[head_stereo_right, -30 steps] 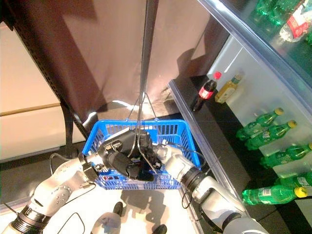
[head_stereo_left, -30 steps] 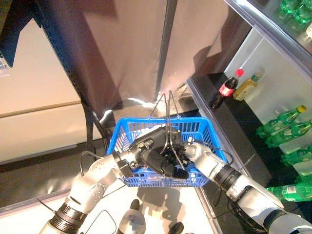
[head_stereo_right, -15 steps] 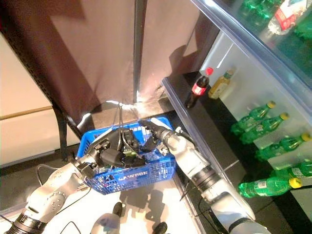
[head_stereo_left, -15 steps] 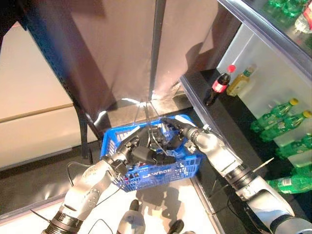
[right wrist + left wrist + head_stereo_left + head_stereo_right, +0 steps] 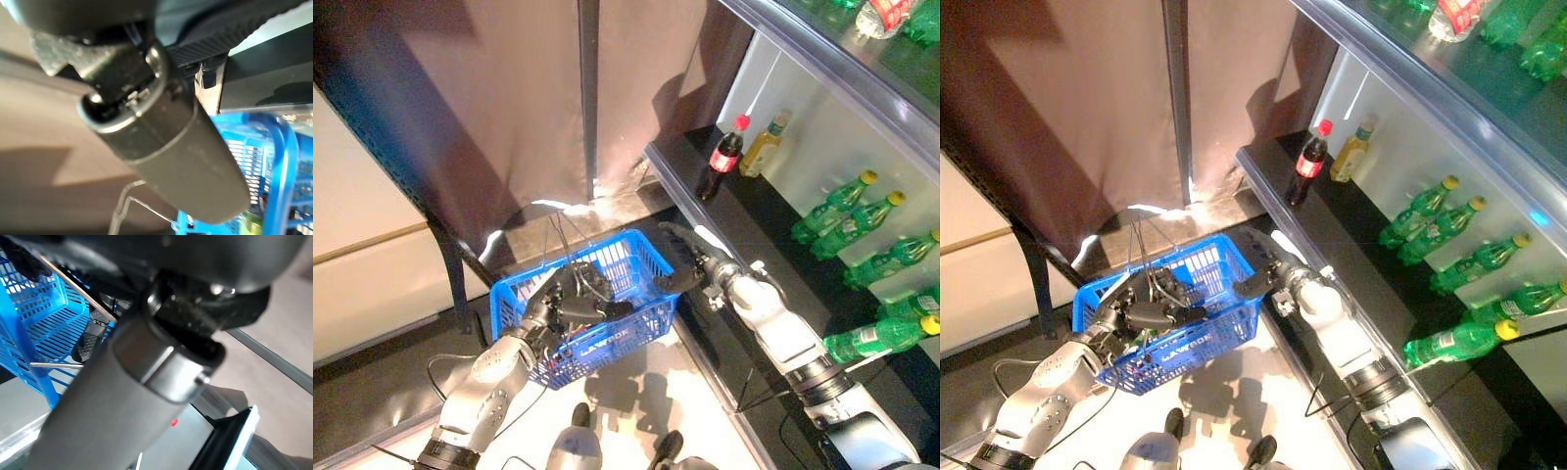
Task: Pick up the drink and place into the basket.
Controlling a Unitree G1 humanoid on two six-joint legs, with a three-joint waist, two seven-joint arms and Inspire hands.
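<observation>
1. The blue basket (image 5: 607, 323) hangs at about 7 o'clock from the middle of the left eye view, above the floor, and it is tilted.
2. The left hand (image 5: 570, 304) is at the top of the basket. Its fingers are curled around the thin wire handles (image 5: 563, 240), which rise toward 12 o'clock from the hand.
3. The right hand (image 5: 680, 262) is just beside the basket's edge on the 3 o'clock side. Its fingers are stretched out and relaxed, and they hold nothing. I cannot tell if they touch the basket rim.
4. Inside the basket something dark and a little green shows under the left hand, but it is too hidden to say what it is.
5. A cola bottle (image 5: 722, 158) with a red cap stands upright on the dark shelf (image 5: 773, 245), at about 1 o'clock from the basket and well apart from both hands.
6. A yellow bottle (image 5: 760, 149) stands just beside the cola bottle, on its 3 o'clock side.
7. Green bottles (image 5: 847, 208) with yellow caps stand upright further along the shelf, toward 4 o'clock from the cola bottle.
8. More bottles (image 5: 1449, 15) show on the upper shelf, at 1 o'clock in the right eye view.
9. A brown wall panel (image 5: 509, 98) stands behind the basket, toward 12 o'clock.
</observation>
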